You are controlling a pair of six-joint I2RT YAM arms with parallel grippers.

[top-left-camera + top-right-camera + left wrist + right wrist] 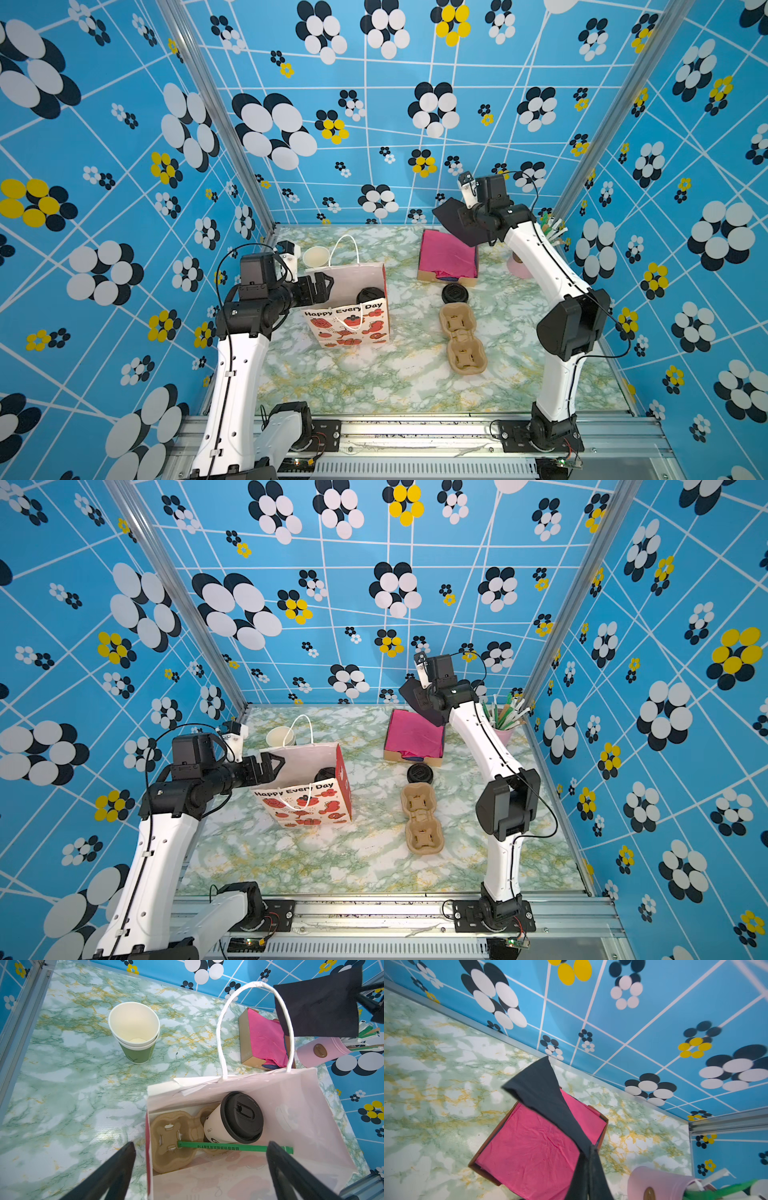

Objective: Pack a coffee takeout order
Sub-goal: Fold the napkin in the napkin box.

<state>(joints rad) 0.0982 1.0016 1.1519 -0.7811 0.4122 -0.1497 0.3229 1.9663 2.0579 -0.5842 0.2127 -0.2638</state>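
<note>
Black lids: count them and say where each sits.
2. One black lid caps the white cup inside the paper bag; the other lies on the table between the napkin box and the cup carrier. Others may be hidden.

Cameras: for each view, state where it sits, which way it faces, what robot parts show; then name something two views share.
Both top views: high above the arm bases, facing down toward the back wall; left arm, left gripper, right arm, right gripper show.
Left wrist: on the left arm, looking down into the bag; open fingers show.
Right wrist: on the right arm, facing the back wall over pink napkins; shut fingers show.
Shared: every view shows the black napkin.
</note>
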